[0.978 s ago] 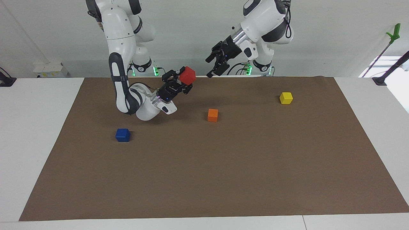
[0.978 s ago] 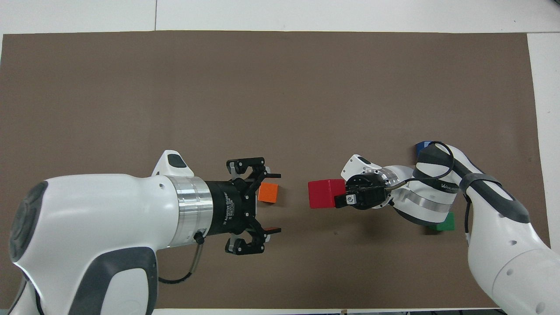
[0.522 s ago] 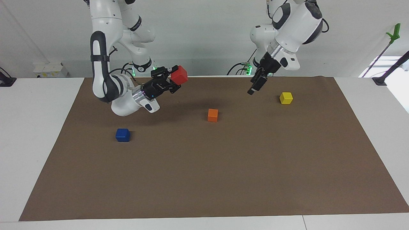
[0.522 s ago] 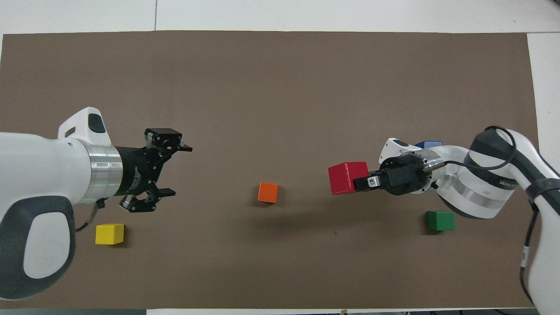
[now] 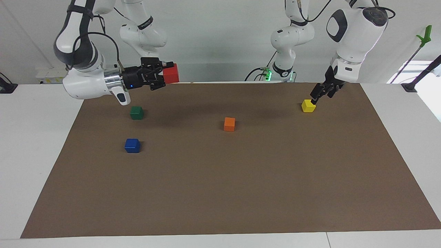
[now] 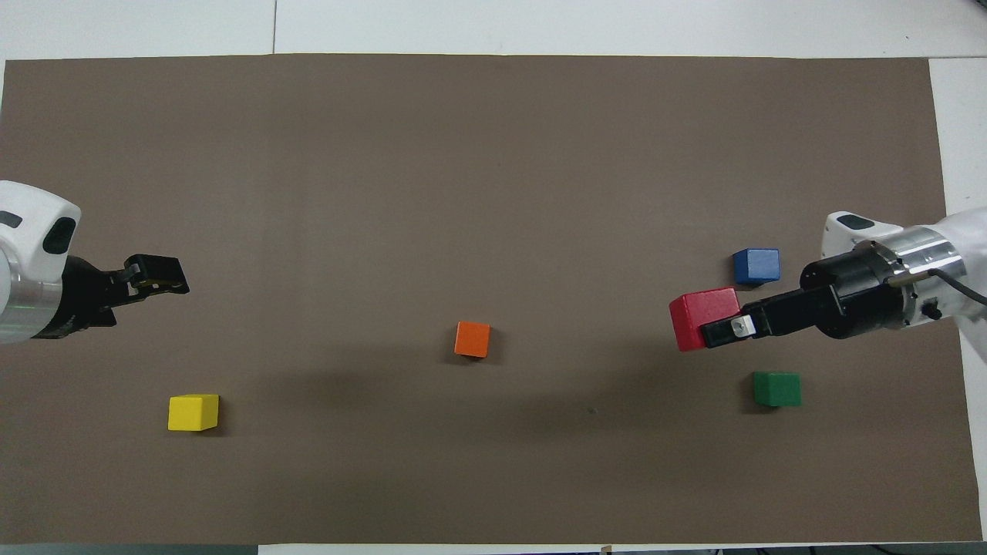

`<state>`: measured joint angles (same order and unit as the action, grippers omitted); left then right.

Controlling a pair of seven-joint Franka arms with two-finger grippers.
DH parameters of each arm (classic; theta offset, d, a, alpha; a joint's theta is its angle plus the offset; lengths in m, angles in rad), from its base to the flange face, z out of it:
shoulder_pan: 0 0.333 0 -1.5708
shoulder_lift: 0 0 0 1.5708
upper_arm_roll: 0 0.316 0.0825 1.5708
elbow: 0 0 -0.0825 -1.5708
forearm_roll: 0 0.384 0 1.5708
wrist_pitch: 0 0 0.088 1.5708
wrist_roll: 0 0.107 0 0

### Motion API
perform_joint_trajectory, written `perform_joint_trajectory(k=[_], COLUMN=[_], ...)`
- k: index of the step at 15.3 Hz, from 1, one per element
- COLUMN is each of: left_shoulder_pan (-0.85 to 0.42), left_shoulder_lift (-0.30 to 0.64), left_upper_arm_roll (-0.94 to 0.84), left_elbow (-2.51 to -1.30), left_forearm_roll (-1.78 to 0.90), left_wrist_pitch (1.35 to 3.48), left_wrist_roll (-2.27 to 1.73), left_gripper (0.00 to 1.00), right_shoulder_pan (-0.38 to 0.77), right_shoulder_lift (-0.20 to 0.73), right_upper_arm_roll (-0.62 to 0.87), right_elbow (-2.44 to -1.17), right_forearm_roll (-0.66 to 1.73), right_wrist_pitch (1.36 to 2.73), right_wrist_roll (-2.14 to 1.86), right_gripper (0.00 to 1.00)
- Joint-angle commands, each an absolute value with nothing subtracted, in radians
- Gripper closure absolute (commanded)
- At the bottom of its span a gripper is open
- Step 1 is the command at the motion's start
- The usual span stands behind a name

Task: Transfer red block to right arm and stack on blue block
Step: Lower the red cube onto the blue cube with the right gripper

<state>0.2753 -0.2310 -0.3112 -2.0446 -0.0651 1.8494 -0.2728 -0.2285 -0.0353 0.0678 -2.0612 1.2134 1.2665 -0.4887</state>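
The right tool point(image 5: 164, 74) is clamped on the red block point(image 5: 171, 73), its fingers pinching the cube from two sides, and it hangs level, well up in the air. The right arm point(image 5: 86, 81) comes in from its own end of the worktop, with a small blue light glowing by the silver wrist ring. From above, the red block point(image 6: 703, 317) shows at the tip of the right tool point(image 6: 725, 330), carried over the brown mat point(image 6: 493, 193) between the blue block and the green block, touching neither.

The blue block point(image 5: 132, 145) sits flat on the mat with nothing on it, toward the right arm's end of the worktop. Taking the blue block point(image 6: 756, 265) as the marker: the green block point(image 5: 136, 112) lies nearer to the robots than it, just a short way off, also flat on the mat. The orange block point(image 5: 229, 124) rests near the middle of the mat, well apart from the blue block, toward the left arm's end and a little nearer to the robots. The yellow block point(image 5: 308, 105) is the one most distant from the blue block, deep in the left arm's end of the worktop.

Over there the left tool point(image 5: 318, 94) points down, its fingers spread and holding nothing, hovering high above the mat; from the facing view the tips seem close to the yellow cube's top edge, though they do not touch it. The white worktop point(image 5: 41, 113) frames the mat all round.
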Motion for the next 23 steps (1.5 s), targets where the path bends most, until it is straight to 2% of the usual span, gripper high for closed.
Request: perform_joint_trajectory(k=[1,3,4,8,12,14,17,23], left_shoulder_pan=[0.253,0.223,0.229,0.230,0.212,0.137,-0.030,-0.031], left_shoulder_lift=[-0.001,0.157,0.164,0.101,0.063,0.055,0.046,-0.061], left_upper_arm_roll=[-0.327,-0.325,-0.324,-0.321,-0.318,-0.278,-0.114,-0.097], left_elbow=[-1.755,-1.515,-1.503,-1.586,-1.666,-1.680,-1.681,-1.810], left_forearm_roll=[0.070,0.124,0.115,0.117,0.115,0.115,0.109,0.055], left_wrist_pitch=[1.668,1.539,1.548,1.552,1.601,1.620,1.623,1.689], left_wrist_roll=[-0.203,-0.166,-0.163,-0.175,-0.138,-0.115,-0.109,-0.068], left_gripper=[0.00,0.00,0.00,0.00,0.00,0.00,0.00,0.00], right_shoulder_pan=[-0.239,-0.239,-0.235,-0.221,-0.127,-0.117,-0.120,-0.095], right_shoulder_lift=[-0.052,-0.061,-0.067,-0.072,-0.066,-0.060,-0.020,0.081], right_upper_arm_roll=[0.078,0.078,0.078,0.087,0.090,0.091,0.091,0.091], right_elbow=[-1.956,-1.909,-1.884,-1.867,-1.922,-1.983,-2.029,-2.065], right_forearm_roll=[0.954,0.759,0.677,0.387,0.137,0.092,0.034,-0.063], right_wrist_pitch=[1.325,1.362,1.365,1.537,1.744,1.834,1.927,2.071], right_wrist_roll=[-0.448,-0.440,-0.425,-0.371,-0.189,-0.161,-0.153,-0.011], right_gripper=[1.00,1.00,1.00,1.00,1.00,1.00,1.00,1.00])
